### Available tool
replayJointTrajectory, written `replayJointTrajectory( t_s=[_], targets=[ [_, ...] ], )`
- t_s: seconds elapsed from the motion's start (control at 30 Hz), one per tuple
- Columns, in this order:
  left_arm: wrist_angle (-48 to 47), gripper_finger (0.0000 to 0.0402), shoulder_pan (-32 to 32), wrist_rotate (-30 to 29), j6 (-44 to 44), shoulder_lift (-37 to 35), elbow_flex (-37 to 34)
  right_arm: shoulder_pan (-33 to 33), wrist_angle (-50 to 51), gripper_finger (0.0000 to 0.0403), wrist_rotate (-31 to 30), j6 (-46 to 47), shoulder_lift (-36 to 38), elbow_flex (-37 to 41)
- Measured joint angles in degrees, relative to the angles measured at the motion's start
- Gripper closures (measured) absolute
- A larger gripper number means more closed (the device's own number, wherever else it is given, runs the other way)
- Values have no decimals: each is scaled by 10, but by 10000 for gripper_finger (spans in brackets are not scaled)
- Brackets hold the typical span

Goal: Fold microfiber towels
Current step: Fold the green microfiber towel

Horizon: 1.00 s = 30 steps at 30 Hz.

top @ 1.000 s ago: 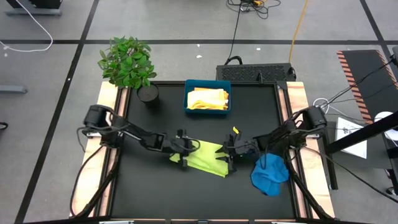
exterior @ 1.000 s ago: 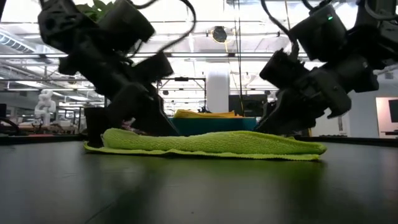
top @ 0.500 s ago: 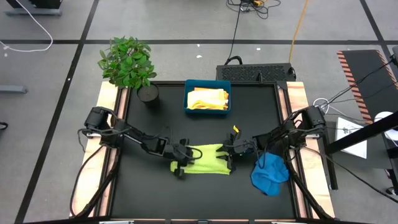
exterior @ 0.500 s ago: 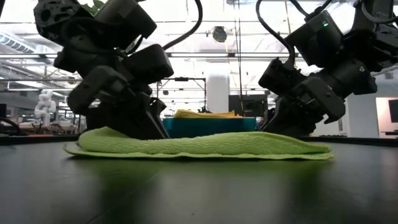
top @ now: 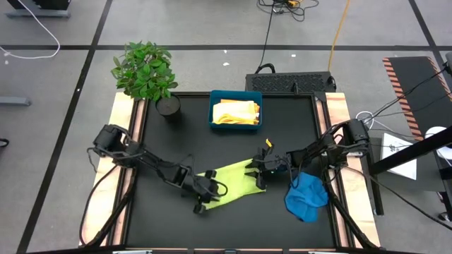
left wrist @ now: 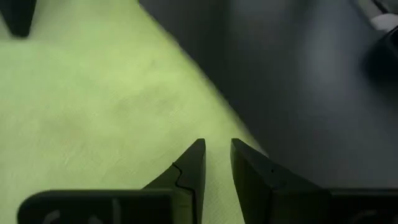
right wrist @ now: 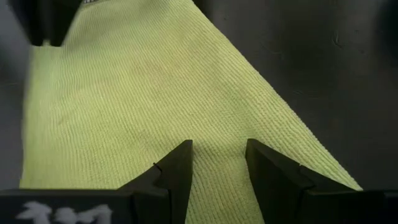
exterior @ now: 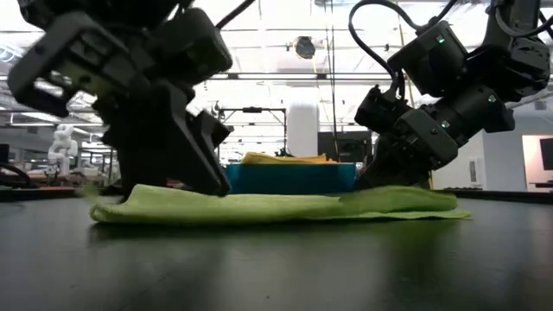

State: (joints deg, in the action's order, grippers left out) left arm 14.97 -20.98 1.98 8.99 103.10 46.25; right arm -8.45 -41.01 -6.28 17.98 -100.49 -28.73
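A teal-blue rectangular tray point(top: 236, 125) stands at the far middle of the black table point(top: 183, 141). A potted plant point(top: 145, 73) in a dark pot sits at the table's far left corner. Beyond the far edge lies a dark grated box point(top: 289, 82) on the grey floor point(top: 198, 28), with cables point(top: 286, 8) trailing away. Papers point(top: 397, 149) lie off the right side.

Robotics lab: more robot rigs point(exterior: 65, 142) behind.

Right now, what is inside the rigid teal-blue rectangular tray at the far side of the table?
The teal-blue rectangular tray holds folded soft cloths, pale yellow with a more golden fold. They cover most of its floor, so anything beneath them and the exact number of cloths cannot be seen.
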Motion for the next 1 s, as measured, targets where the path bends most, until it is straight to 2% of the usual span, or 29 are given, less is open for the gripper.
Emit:
replayJointTrajectory(
  t_s=[0.27,0.47,0.8,1.0],
  targets=[
    [-3,325,-23,-2,-7,0,20,0,0,261,1,-2,0,0],
    [-25,325,-12,-38,-11,-11,21,0,-1,261,5,-10,5,1],
    [-133,325,37,-77,-11,-65,21,-9,21,261,8,-31,70,1],
    [-200,325,66,-113,7,-70,8,-40,19,261,50,-39,80,1]
  ],
)
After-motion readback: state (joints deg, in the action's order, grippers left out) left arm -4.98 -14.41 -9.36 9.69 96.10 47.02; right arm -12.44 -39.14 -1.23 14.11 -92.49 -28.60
